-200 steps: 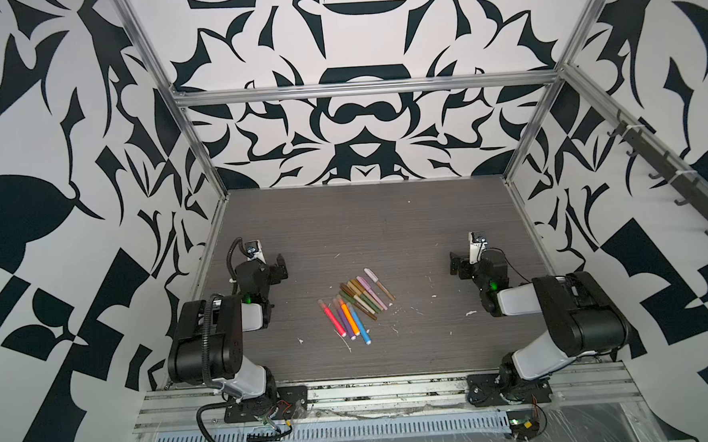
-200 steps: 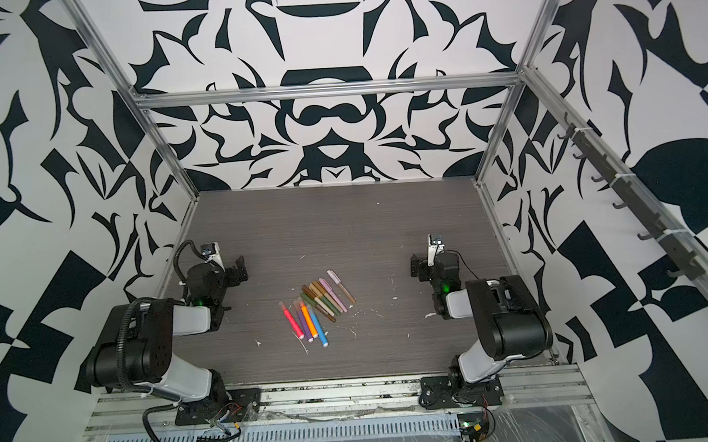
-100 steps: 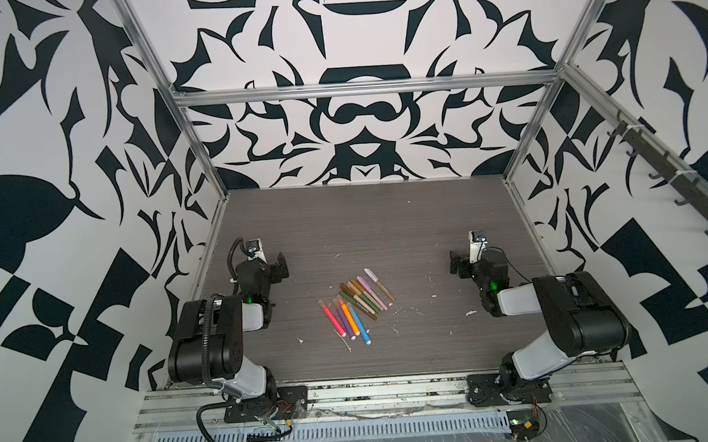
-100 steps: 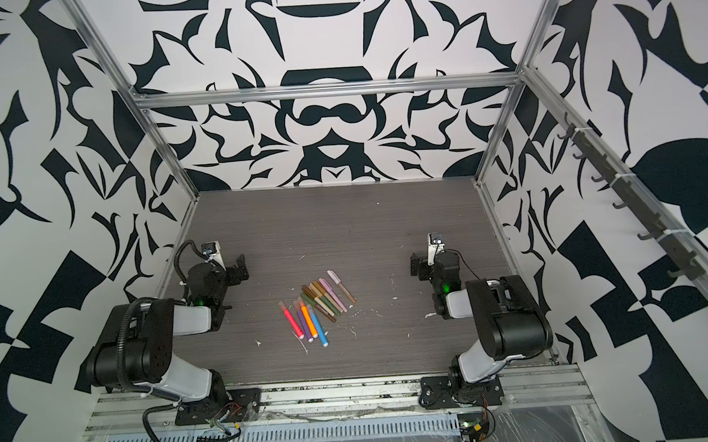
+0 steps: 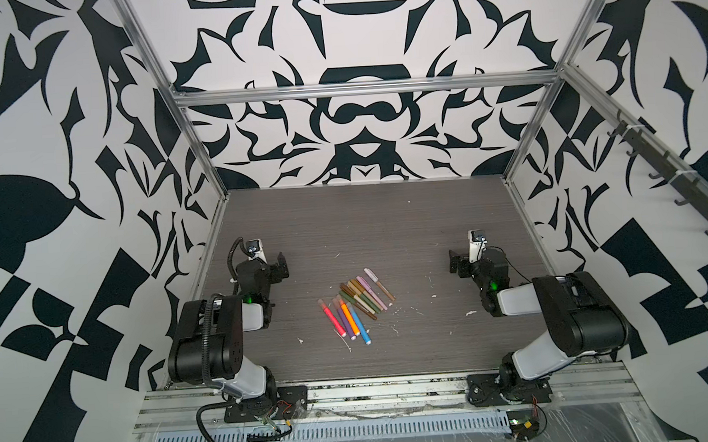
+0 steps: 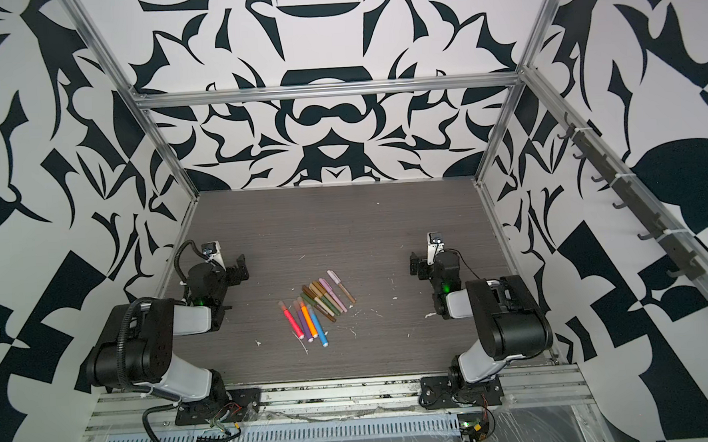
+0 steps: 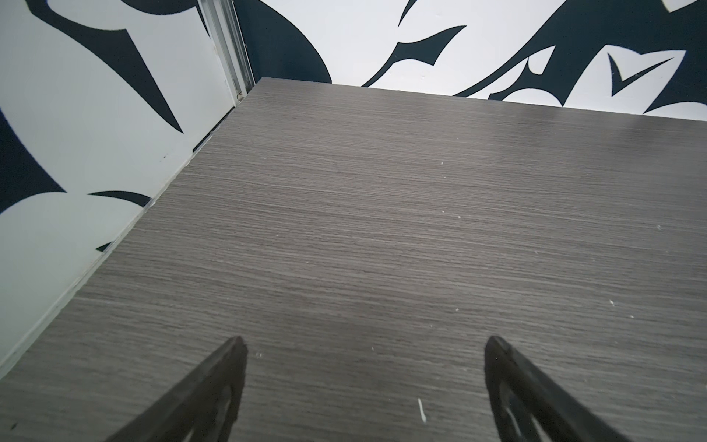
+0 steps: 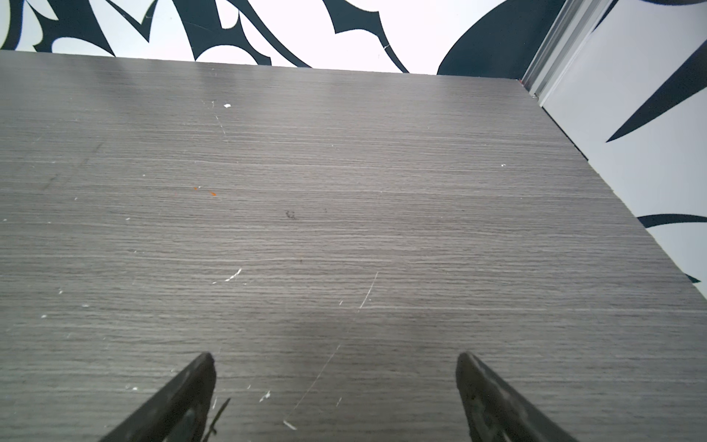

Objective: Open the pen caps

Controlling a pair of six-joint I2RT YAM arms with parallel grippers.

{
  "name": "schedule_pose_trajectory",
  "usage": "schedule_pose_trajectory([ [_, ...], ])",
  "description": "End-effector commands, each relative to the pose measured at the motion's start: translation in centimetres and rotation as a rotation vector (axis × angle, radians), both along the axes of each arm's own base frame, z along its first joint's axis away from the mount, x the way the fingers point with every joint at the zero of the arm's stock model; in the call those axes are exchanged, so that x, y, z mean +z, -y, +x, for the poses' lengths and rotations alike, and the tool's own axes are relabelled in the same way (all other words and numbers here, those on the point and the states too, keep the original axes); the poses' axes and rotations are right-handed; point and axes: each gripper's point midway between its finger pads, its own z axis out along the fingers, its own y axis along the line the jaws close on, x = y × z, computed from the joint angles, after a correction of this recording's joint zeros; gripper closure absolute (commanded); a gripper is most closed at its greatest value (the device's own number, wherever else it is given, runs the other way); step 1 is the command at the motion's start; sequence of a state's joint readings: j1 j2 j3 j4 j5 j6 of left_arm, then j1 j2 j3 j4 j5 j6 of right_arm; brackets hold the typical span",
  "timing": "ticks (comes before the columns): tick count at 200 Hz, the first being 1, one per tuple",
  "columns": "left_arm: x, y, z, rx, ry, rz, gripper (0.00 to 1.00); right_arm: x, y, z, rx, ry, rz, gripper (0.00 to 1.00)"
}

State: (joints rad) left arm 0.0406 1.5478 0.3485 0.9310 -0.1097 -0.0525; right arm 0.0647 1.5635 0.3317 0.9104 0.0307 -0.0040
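**Top views.**
- Pens (image 5: pixel 354 303): one loose fan at the middle of the table (image 5: pixel 385 220), thinner muted ones toward the back wall, four bright ones just beside them toward my bases. Same fan in both top views (image 6: pixel 315 305).
- Pen caps (image 5: pixel 369 274): too small to pick out one by one. I see none lying loose, so I judge them all to be on the pens.
- My left gripper (image 5: pixel 280 267): low over the table, well apart from the fan, on its left.
- My right gripper (image 5: pixel 454 262): the mirror of it, well apart from the fan, on its right.
- Change against a second ago: none. Both arms and every pen sit where they sat.

**Left wrist view.**
- Left gripper (image 7: pixel 363 344): fingers spread wide, nothing between them.
- Bare grey table and a wall corner ahead, no pen in sight.

**Right wrist view.**
- Right gripper (image 8: pixel 334 358): fingers spread wide, empty.
- Table with white flecks (image 8: pixel 233 274), no pen in sight.

**Reading for the task.**
- Nothing touched and no cap off, so the work has not started.
- Both arms wait at rest.
- Likely first move: one gripper reaches in to pinch a pen's body, and the other takes its cap.
- The pens lie tight together, so picking one out cleanly could nudge its neighbours.
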Motion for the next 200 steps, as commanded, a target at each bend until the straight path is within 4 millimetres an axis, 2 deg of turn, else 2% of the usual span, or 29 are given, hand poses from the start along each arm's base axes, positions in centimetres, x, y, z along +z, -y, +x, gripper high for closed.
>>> schedule_pose_trajectory([
  [1,0.5,0.1,0.5,-0.004,0.018,0.000,0.01,1.4,-0.2,0.5,0.020,0.049,-0.009,0.00],
  [22,0.5,0.1,0.5,-0.003,0.018,0.000,0.01,1.2,0.1,0.7,-0.002,0.038,-0.011,0.00],
  [30,0.5,0.1,0.5,-0.004,0.021,0.000,0.01,1.3,1.3,0.8,-0.075,0.036,-0.010,0.00],
  [37,0.5,0.1,0.5,-0.003,0.019,0.000,0.01,1.4,1.5,0.7,-0.086,0.039,-0.013,0.00],
  [54,0.5,0.1,0.5,-0.005,0.019,0.000,0.01,4.5,1.9,0.0,-0.125,0.081,-0.013,0.00],
  [65,0.5,0.1,0.5,-0.004,0.019,0.000,0.01,6.4,1.9,-1.2,-0.148,0.013,0.008,0.00],
  [70,0.5,0.0,0.5,-0.002,0.018,-0.001,0.01,7.1,2.5,-1.8,-0.196,-0.013,0.022,0.00],
  [79,0.4,-0.3,0.6,0.012,0.015,-0.009,0.01,8.8,2.2,-2.6,-0.208,-0.033,0.087,0.00],
  [87,0.3,-0.7,0.6,0.021,0.008,-0.027,0.01,9.5,1.0,-3.3,-0.167,-0.060,0.173,0.00],
  [98,0.3,-1.3,0.7,0.022,0.003,-0.074,0.01,9.5,1.0,-4.7,-0.253,-0.099,0.340,0.00],
  [111,0.4,-1.5,0.6,0.028,0.012,-0.087,0.01,8.0,2.4,-7.4,-0.426,-0.192,0.454,0.01],
  [124,1.3,-2.1,0.3,0.077,0.031,-0.075,0.01,8.1,0.1,-8.3,-0.281,-0.216,0.479,0.01],
  [135,3.2,-1.7,-0.4,0.121,0.039,-0.007,0.01,8.0,-1.2,-9.4,-0.230,-0.241,0.552,0.00],
  [148,6.0,1.0,-0.8,0.097,0.030,0.075,0.01,8.2,-2.6,-10.9,-0.179,-0.275,0.608,0.00],
  [155,8.8,2.4,-1.0,0.087,0.079,0.061,0.01,8.2,-3.1,-11.8,-0.161,-0.294,0.610,0.01],
  [166,11.7,6.2,-1.5,-0.007,0.129,0.013,0.01,8.2,-4.2,-13.4,-0.128,-0.321,0.594,0.00],
  [178,14.2,10.3,-3.0,-0.095,0.161,-0.042,0.01,8.1,-5.8,-15.1,-0.067,-0.349,0.587,0.00],
  [191,15.8,14.4,-5.3,-0.189,0.150,-0.081,0.01,7.6,-8.0,-16.9,0.004,-0.401,0.592,0.01],
  [200,16.1,16.8,-7.1,-0.244,0.114,-0.086,0.01,6.9,-9.4,-18.1,0.044,-0.449,0.586,0.00],
])
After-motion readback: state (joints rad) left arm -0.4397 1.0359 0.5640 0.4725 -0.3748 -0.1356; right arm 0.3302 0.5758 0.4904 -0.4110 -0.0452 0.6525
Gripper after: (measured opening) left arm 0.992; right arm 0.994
